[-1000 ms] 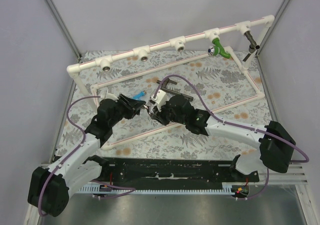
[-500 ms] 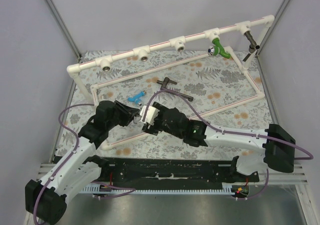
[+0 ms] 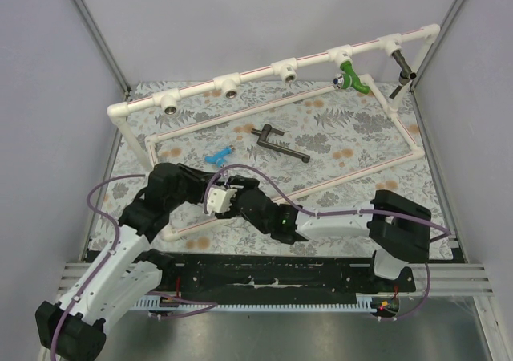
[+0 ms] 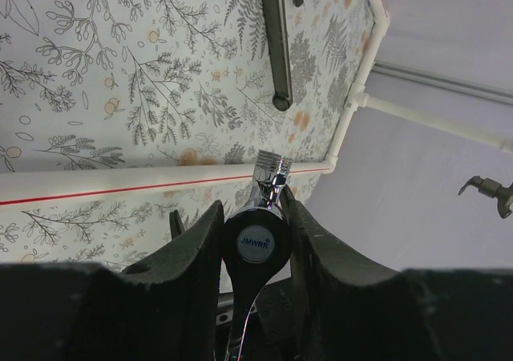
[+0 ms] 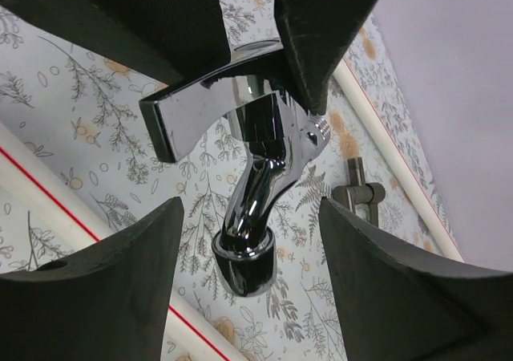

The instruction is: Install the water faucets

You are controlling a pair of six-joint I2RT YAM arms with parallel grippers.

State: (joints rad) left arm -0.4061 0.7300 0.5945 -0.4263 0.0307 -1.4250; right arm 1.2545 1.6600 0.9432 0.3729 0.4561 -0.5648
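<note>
**Base:** Where's the silver faucet (image 4: 260, 221)?
**Me:** Up off the desk (image 3: 337, 136), clenched between the fingers of my left tool (image 4: 251, 212). Its threaded end points to 12 in the left wrist view.
**Base:** And the right tool (image 5: 250, 217)?
**Me:** Spread wide, with a finger on either side of the spout. Neither touches it.
**Base:** The others?
**Me:** The light blue faucet (image 3: 216, 154) lies at 12 from the tools. The dark grey lever faucet (image 3: 279, 143) is at 1. The green faucet (image 3: 350, 79) sits on the white pipe rail (image 3: 256, 72) at 2.
</note>
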